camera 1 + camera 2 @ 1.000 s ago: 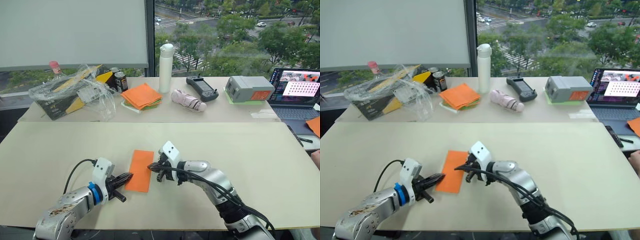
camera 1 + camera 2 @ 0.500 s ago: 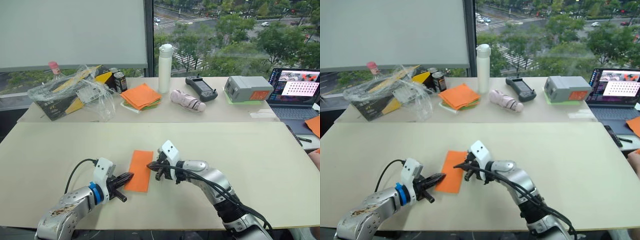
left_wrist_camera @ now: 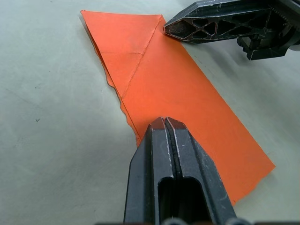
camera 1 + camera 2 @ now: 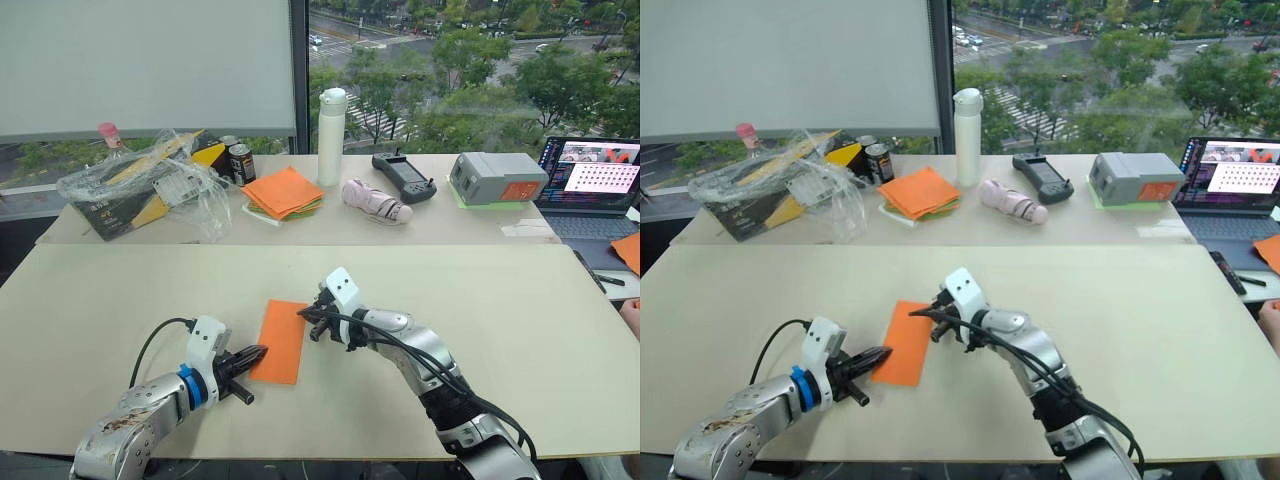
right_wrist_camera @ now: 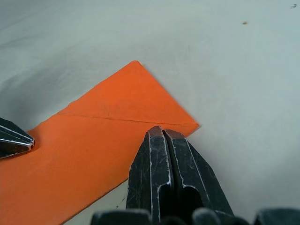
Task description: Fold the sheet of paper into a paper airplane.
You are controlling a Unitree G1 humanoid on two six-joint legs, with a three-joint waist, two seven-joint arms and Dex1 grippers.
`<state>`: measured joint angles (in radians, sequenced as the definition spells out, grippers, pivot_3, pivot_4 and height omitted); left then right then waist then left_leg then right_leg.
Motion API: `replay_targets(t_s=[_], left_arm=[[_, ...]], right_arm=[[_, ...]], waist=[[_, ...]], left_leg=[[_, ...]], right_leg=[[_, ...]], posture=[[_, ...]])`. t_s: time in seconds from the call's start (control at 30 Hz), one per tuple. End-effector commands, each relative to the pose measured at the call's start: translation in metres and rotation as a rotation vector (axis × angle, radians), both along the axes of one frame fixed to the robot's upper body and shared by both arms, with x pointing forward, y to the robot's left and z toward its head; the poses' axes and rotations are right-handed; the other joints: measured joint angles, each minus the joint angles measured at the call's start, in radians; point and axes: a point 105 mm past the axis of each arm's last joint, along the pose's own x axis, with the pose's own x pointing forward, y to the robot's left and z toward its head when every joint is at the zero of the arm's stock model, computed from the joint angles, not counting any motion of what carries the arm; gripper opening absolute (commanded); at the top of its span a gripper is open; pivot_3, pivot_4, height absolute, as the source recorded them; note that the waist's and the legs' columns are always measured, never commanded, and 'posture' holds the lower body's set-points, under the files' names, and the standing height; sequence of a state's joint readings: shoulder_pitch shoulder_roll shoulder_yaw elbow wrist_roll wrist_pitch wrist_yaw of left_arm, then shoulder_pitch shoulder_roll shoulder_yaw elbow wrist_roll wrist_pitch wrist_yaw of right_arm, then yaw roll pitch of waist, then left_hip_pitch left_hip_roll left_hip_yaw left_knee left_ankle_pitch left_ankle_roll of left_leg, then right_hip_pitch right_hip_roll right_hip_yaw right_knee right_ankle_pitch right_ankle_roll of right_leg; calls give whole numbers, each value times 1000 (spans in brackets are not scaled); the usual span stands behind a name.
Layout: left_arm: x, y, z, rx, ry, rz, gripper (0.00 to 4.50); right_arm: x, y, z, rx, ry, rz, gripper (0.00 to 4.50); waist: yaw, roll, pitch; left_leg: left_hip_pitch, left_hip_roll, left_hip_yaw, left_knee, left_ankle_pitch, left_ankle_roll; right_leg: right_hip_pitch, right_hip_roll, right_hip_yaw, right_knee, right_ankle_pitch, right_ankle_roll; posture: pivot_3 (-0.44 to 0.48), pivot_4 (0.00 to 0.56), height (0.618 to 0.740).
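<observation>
Near table (image 4: pixel 520 330): broad, pale, matte, spanning the width of the head views; both arms work over its middle.

Far table (image 4: pixel 300 232) beyond it: clear plastic bag (image 4: pixel 150 180) over a yellow-and-black box, a thick pile of orange and green sheets (image 4: pixel 284 192), tall white bottle (image 4: pixel 331 135), black handheld controller (image 4: pixel 404 176), grey box (image 4: pixel 498 177); open laptop (image 4: pixel 590 180) at the right edge.

Sheet of paper (image 4: pixel 281 341): bright orange, folded narrow into a long strip, lying flat on the near table between the two grippers. Long axis runs away from the robot. Far end carries a diagonal crease, one corner folded down into a triangle; a second faint crease crosses that flap. The left long edge shows layered, slightly wavy edges; the remaining surface is smooth and plain.

Left gripper (image 3: pixel 165 123): fingers pressed together, no gap, tips resting on the sheet's left long edge toward the near end. Pinning it down, nothing held between the fingers.

Right gripper (image 5: pixel 161 132): fingers likewise closed flat against each other, tips at the sheet's right long edge, just beside the folded corner at the far end. Touching or just over the edge; cannot tell which. The two grippers sit on opposite sides of the strip, apart from each other.
</observation>
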<state>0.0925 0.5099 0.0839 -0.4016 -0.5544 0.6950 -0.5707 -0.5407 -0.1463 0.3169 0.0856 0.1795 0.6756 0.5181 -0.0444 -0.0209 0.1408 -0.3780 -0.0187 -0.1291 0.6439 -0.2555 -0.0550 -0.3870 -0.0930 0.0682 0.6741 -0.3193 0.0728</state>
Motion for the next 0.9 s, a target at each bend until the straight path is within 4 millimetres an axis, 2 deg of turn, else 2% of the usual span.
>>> replay_targets(t_s=[0.03, 0.4, 0.9], left_arm=[[-2, -2, 2, -4, -10, -7, 35], [-2, -3, 2, -8, -11, -6, 35], [-2, -3, 2, -5, -9, -3, 35]], right_arm=[[7, -9, -6, -31, 3, -51, 25], [10, -4, -4, -10, -1, -66, 25], [-23, 1, -11, -23, 81, 120, 25]], waist=[[0, 0, 0], [-1, 0, 0], [-1, 0, 0]], left_leg=[[0, 0, 0, 0, 0, 0], [0, 0, 0, 0, 0, 0], [0, 0, 0, 0, 0, 0]], right_leg=[[0, 0, 0, 0, 0, 0], [0, 0, 0, 0, 0, 0], [0, 0, 0, 0, 0, 0]], posture=[[0, 150, 740], [0, 150, 740], [0, 150, 740]])
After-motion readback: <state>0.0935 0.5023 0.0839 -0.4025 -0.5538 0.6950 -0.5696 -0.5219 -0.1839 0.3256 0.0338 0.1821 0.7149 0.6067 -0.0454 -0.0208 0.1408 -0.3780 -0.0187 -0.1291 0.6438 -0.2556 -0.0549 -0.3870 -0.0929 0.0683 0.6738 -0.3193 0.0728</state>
